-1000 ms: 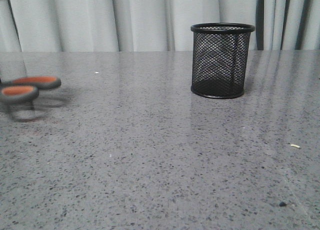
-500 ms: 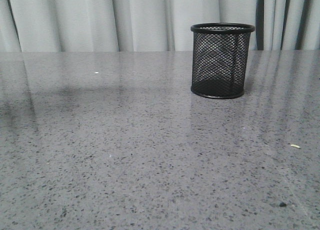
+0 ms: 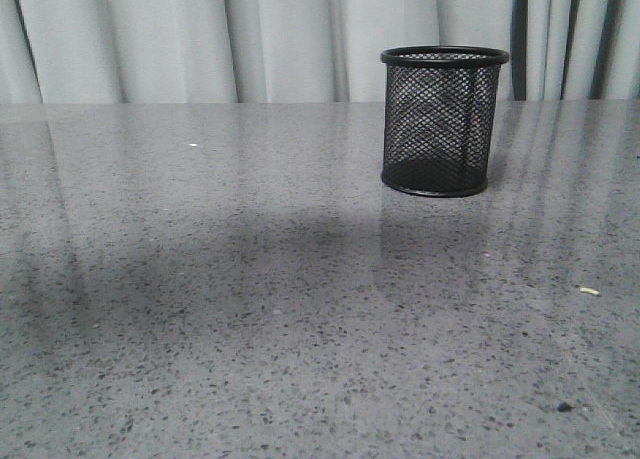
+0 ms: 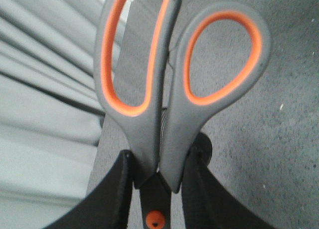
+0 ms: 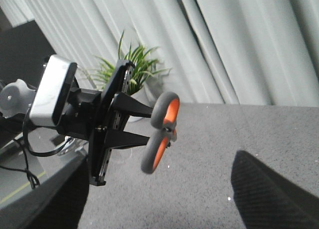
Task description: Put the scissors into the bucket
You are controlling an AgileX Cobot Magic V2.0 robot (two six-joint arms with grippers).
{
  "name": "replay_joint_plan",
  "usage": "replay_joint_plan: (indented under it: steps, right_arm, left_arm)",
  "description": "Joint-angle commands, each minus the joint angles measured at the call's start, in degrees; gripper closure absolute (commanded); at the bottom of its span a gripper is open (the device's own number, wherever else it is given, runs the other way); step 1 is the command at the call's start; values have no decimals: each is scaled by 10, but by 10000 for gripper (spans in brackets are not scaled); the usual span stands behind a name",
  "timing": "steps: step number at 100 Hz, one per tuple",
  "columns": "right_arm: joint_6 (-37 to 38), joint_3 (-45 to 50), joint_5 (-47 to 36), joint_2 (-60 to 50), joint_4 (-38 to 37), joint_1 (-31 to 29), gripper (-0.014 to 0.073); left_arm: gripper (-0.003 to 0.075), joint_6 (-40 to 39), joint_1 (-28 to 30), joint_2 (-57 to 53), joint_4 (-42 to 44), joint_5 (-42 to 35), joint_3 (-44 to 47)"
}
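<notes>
Grey table (image 3: 250, 309), one bucket (image 3: 443, 119), one scissors (image 4: 169, 89) clamped in left gripper (image 4: 158, 189), right gripper open.

A grey speckled stone-look surface (image 3: 300, 309) fills the lower part of the front view, glossy enough to carry pale streaks of reflection and a broad soft shadow across its middle. A few small crumbs (image 3: 590, 291) lie on it near the right side. Behind it hang light grey pleated curtains (image 3: 200, 39), with darker folds at the far right. In the right wrist view a green leafy potted plant (image 5: 134, 69) stands against the curtains.
</notes>
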Motion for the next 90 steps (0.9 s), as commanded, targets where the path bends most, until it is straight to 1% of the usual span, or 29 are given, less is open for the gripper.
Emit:
replay_joint_plan:
  steps: [1,11,32,43,55,62,90]
  right_arm:
    - [-9,-41,8,41,11,2,57]
    - [-9,-64,11,71,5,2,57]
    - [-4,-104,32,119,-5,2,57]
    - [9,-128,34,138,-35,6,57]
    - [34,-162,32,161,-97,30,57]
    - [47,-180,32,176,-119,43,57]
    - [60,-228,14,221,-130,90,57]
  left_arm:
    - [739,-2,-24,-11,-31,-64,-14]
    - [739,-2,-34,-11,-31,-84,-14]
    - [739,-2,-35,-11,-31,-88,-14]
    - [739,-2,-35,-11,-31,-97,-14]
    - [739,-2,-35,-11,-29,-115,-14]
    - [739,-2,-35,-11,-22,-126,-14]
    - [739,-2,-35,-11,-18,-143,-14]
